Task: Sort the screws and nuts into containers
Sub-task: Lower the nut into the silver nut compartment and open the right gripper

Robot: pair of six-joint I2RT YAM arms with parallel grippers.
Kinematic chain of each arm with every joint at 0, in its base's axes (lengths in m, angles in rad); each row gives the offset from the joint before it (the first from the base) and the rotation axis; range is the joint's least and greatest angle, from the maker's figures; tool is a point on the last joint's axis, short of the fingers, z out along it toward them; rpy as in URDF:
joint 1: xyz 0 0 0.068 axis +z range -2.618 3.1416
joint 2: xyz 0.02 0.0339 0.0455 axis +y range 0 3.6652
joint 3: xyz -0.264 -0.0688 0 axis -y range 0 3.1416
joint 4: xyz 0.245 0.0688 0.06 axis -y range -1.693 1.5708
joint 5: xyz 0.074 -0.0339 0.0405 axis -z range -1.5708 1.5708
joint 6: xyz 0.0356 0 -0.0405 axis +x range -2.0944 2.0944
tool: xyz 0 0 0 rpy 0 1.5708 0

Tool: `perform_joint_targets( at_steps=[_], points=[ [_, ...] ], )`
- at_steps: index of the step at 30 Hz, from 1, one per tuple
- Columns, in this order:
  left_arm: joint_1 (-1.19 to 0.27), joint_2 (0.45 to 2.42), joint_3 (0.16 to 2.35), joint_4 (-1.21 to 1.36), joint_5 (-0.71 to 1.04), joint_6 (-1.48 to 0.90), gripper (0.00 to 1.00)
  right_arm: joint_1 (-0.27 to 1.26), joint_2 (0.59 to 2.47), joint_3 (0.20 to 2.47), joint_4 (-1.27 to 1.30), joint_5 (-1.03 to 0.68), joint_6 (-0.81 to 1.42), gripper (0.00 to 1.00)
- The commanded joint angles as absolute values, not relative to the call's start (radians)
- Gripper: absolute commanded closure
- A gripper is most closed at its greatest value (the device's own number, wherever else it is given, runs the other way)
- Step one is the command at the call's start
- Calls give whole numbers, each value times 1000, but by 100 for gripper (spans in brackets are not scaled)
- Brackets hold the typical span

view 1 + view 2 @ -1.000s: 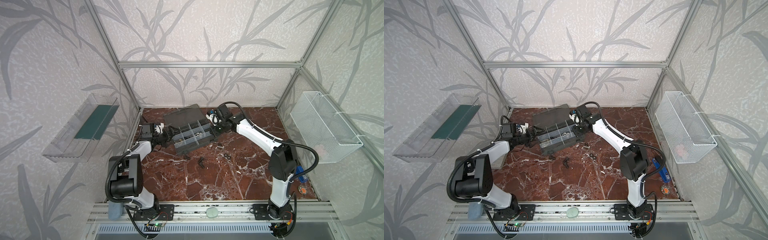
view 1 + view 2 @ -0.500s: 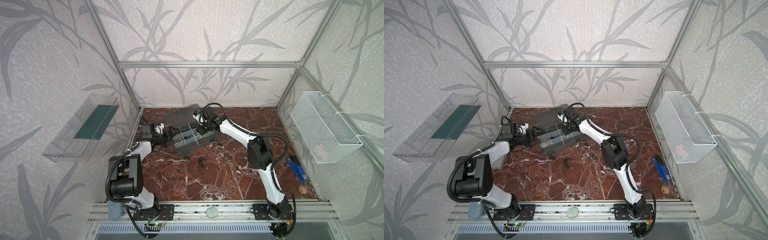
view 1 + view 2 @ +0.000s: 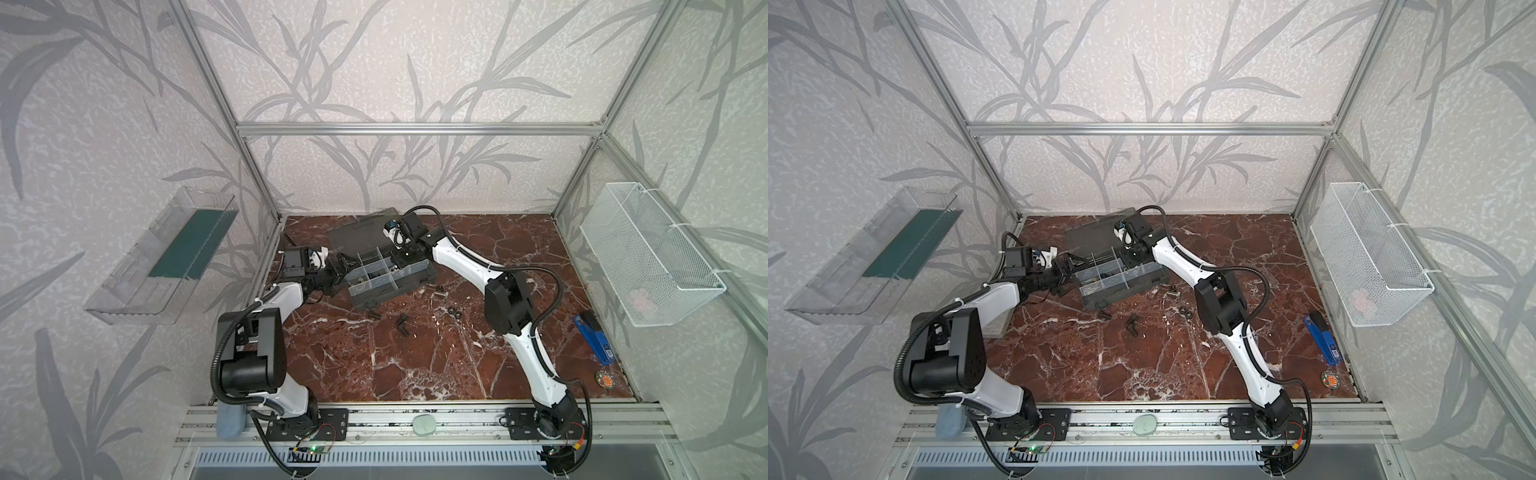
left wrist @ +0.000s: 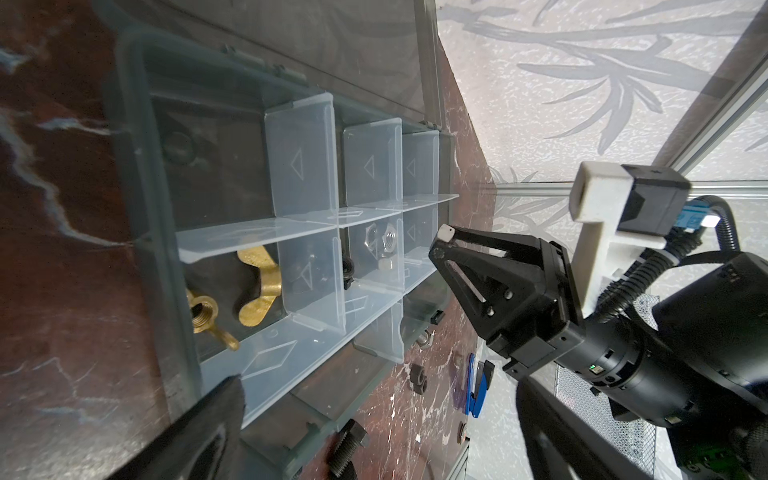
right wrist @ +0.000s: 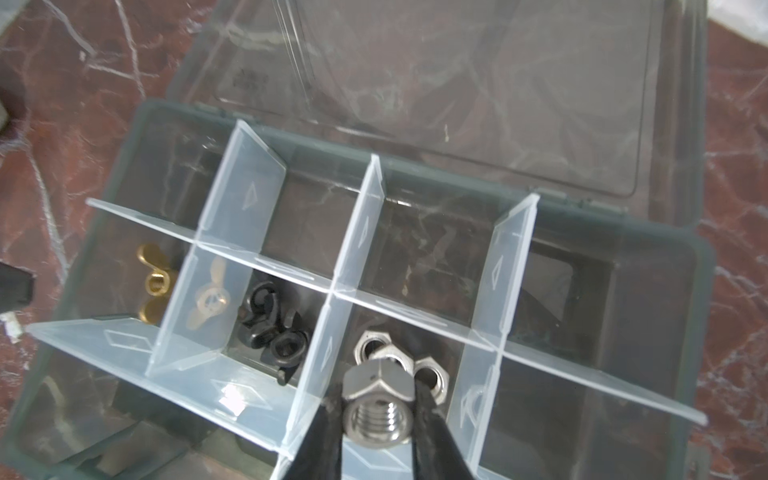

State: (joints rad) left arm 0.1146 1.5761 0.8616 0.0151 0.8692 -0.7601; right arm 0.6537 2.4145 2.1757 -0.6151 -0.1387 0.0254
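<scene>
right claw clamped on silver nut over triangle-marked cell; left claw spread apart

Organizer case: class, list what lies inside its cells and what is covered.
Inside the organizer case: brass wing nuts in an end cell, black nuts in the next, silver nuts in the third. The right gripper, holding a hex nut, covers part of that cell's floor.

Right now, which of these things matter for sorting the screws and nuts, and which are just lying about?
Job: organizer case, gripped silver nut, loose screws, loose nuts.
Lying about: blue tool, mesh basket, clear wall tray.
</scene>
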Motion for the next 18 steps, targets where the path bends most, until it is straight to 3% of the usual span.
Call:
perform_joint_targets(
  at_steps=[1, 14, 18],
  points=[
    [120, 1559, 859, 9, 877, -752, 1, 650, 2439, 2206, -654, -119, 24, 98],
    [121, 1559, 858, 9, 874, -753, 1, 651, 2451, 2211, -681, -75, 5, 91],
    [121, 1559, 858, 2, 868, -751, 0, 652, 2451, 2215, -685, -68, 7, 81]
  ],
)
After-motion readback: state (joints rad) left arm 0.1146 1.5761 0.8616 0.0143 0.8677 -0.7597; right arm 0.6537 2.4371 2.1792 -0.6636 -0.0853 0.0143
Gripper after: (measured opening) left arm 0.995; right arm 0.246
